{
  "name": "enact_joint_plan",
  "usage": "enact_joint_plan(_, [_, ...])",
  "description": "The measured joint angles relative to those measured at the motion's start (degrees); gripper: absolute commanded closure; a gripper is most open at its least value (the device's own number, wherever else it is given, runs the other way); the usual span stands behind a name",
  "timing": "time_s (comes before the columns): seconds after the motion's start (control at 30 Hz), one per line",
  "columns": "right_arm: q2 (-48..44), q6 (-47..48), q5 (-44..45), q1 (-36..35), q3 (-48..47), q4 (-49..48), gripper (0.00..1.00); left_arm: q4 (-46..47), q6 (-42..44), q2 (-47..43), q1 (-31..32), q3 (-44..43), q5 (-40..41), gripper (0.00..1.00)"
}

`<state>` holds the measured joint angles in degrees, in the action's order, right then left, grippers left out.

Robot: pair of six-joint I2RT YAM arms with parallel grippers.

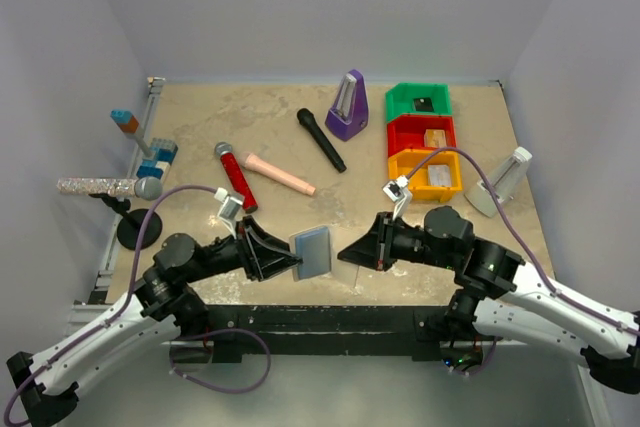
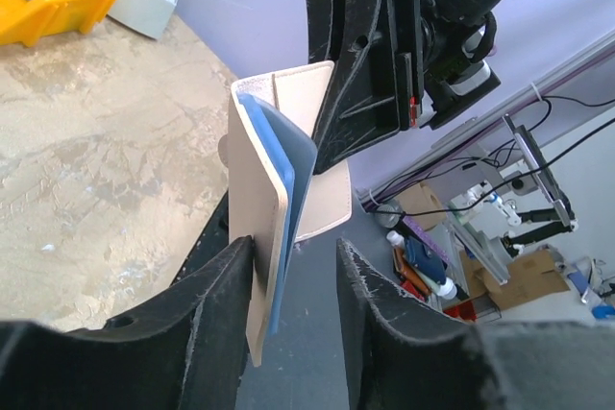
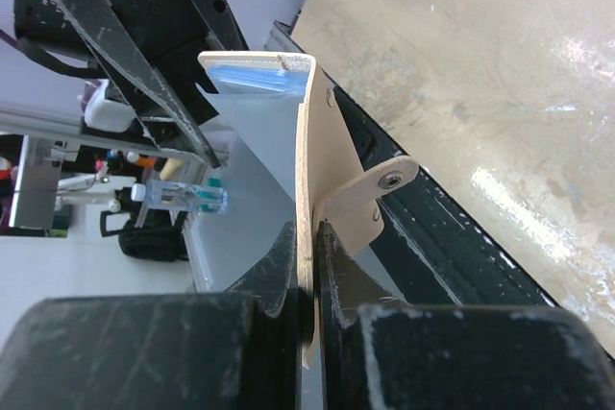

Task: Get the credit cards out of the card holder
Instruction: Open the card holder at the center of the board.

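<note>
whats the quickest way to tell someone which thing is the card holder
Look at the near edge of the table, midway between the two arms. The card holder is held up there, pinched by the right tool, with the left tool around its other panel. Nothing else there is a flat beige wallet with a light blue inside.

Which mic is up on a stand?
The glittery silver microphone at far left, held off the table on a black stand; the red microphone and black microphone lie flat on the table.
</note>
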<state>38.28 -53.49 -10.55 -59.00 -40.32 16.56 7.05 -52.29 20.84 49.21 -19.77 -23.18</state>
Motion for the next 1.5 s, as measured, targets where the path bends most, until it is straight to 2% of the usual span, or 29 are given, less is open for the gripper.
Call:
enact_joint_plan(0.4, [-0.9,-3.2,-3.2,1.4,4.3,-7.8,1.0,-3.1,1.0,-2.2,0.0,0.0,1.0,0.66])
enact_joint_plan(0.53, [-0.8,-4.2,-4.7,2.2,5.7,-10.6,1.0,-3.8,1.2,-2.8,0.0,0.0,1.3,0.71])
enact_joint_plan(1.07, [-0.8,-6.4,-7.7,4.4,8.6,-15.9,1.0,-6.7,2.5,-4.4,0.0,0.0,2.4,0.72])
enact_joint_plan(1.27, [-0.8,-6.7,-8.5,4.8,9.0,-16.7,1.0,-7.5,2.6,-5.1,0.0,0.0,2.6,0.65])
enact_joint_plan(1.5, [-0.8,-6.9,-8.6,5.1,9.8,-17.5,1.0,-7.7,2.6,-6.0,0.0,0.0,3.1,0.73])
